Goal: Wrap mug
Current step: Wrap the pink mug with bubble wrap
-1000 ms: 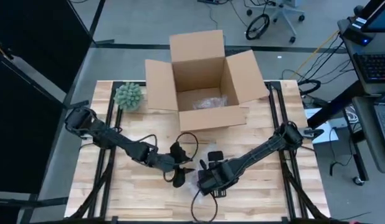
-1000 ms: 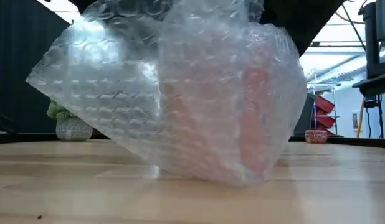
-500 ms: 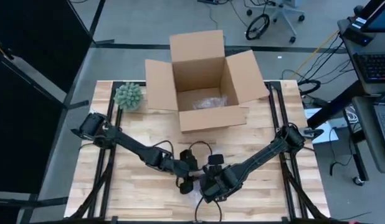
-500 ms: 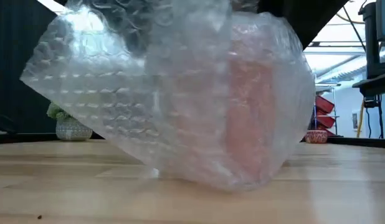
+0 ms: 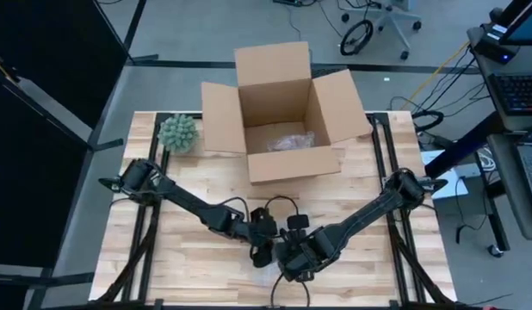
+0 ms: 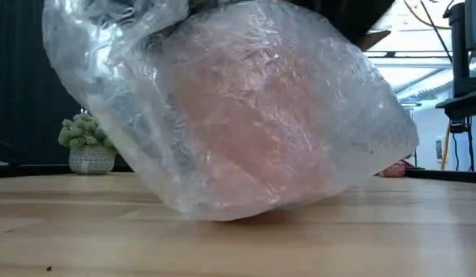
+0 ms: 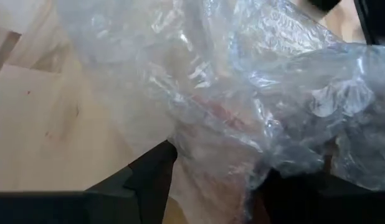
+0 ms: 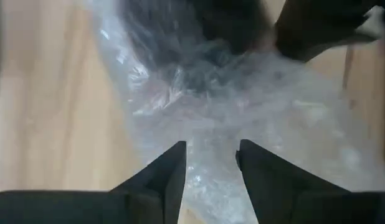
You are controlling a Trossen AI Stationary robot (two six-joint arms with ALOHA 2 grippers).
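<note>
High view: both arms converge at the near-centre of the wooden counter (image 5: 180,258). Left gripper (image 5: 262,251) and right gripper (image 5: 287,263) sit just beside each other over a patch of clear bubble wrap (image 5: 283,277), mostly hidden beneath them. Open cardboard box (image 5: 279,112) stands at the far edge, flaps spread, something crinkled and clear inside. Small potted plant (image 5: 177,132) to the box's left, on the far-left part of the counter. Finger state cannot be told from here.

Low view: the bundle fills the frame. A pinkish mug (image 6: 261,131) shows through the bubble wrap (image 6: 130,108), resting on the counter (image 6: 238,246), tilted. Loose wrap gathered upward at the top. Potted plant (image 6: 85,146) behind, at left.

Left wrist view: left gripper (image 7: 211,177) fingers (image 7: 152,174) spread wide, with wrap and pink mug (image 7: 211,118) between them; contact uncertain.

Right wrist view: right gripper (image 8: 211,168) fingers (image 8: 171,171) close together with a narrow gap; bubble wrap (image 8: 255,106) lies right at the tips. Whether they pinch the film cannot be told. The other arm's dark gripper shows beyond.
</note>
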